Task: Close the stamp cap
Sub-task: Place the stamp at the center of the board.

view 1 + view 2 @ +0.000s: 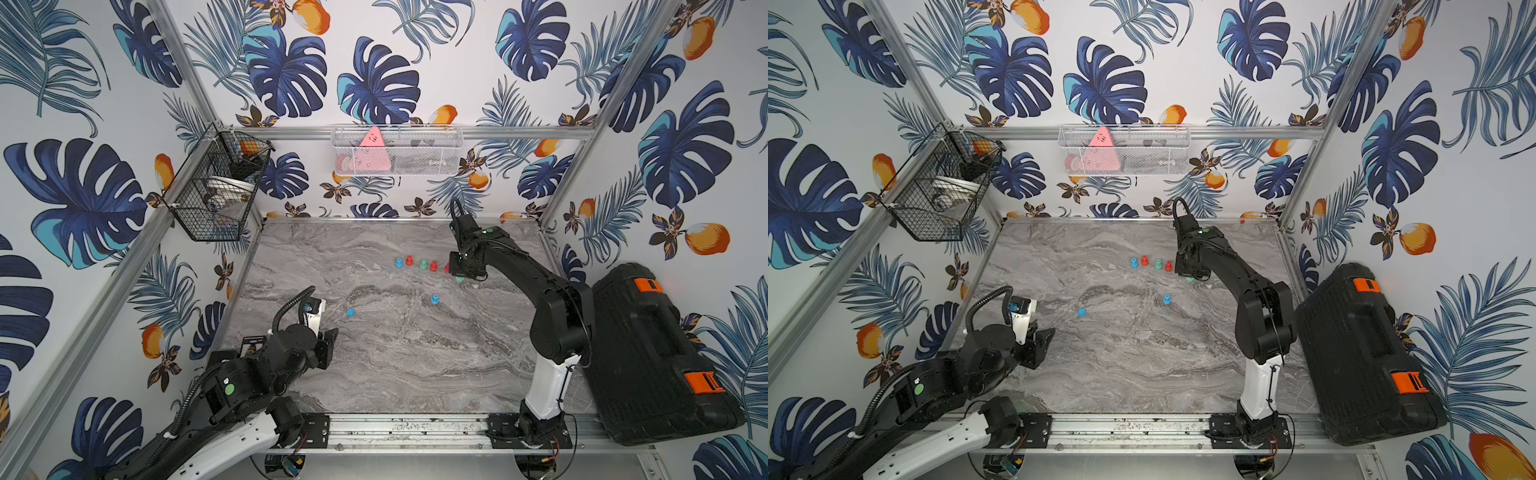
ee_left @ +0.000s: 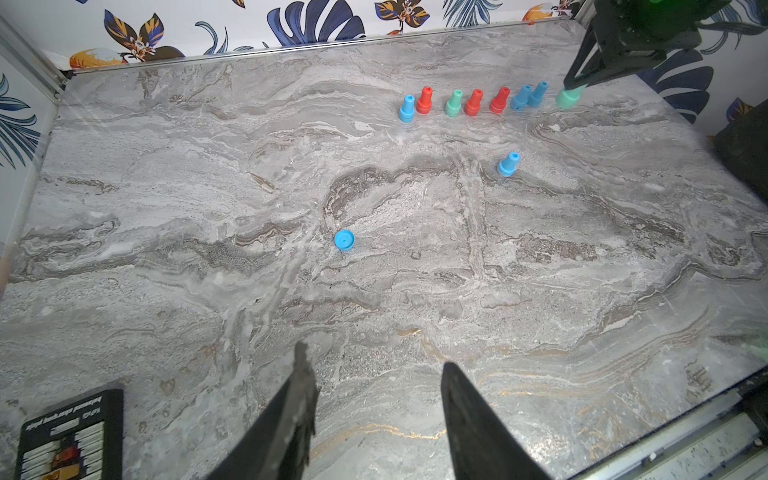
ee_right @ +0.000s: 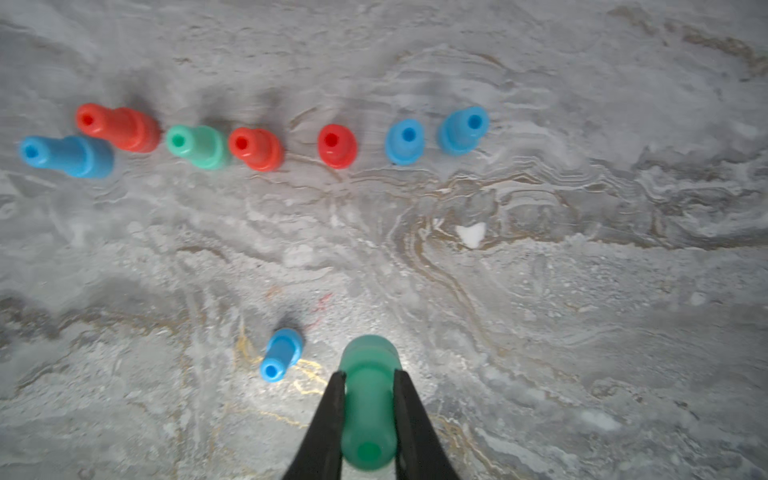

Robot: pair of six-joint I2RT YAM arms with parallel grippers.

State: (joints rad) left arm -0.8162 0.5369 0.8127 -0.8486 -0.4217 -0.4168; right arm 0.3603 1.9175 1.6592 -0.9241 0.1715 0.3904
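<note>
A loose blue cap point(image 1: 350, 312) point(image 2: 344, 240) lies on the marble table point(image 1: 395, 365), left of centre. One blue stamp point(image 1: 434, 299) point(image 3: 281, 354) stands alone to the cap's right. My right gripper point(image 3: 370, 374) is shut on the neck of a green stamp point(image 3: 369, 415) point(image 2: 567, 98), low over the table at the right end of a row of stamps point(image 2: 473, 102). The green stamp does not touch the table. My left gripper point(image 2: 374, 355) point(image 1: 328, 345) hovers near the front left, open, with nothing between its fingers.
The row holds several blue, red and green stamps point(image 3: 255, 148) across the far middle. A black case point(image 1: 648, 353) sits along the right edge. A black wire basket point(image 1: 216, 187) and a white mesh basket point(image 1: 397, 151) hang on the walls. A black card point(image 2: 70, 436) lies front left.
</note>
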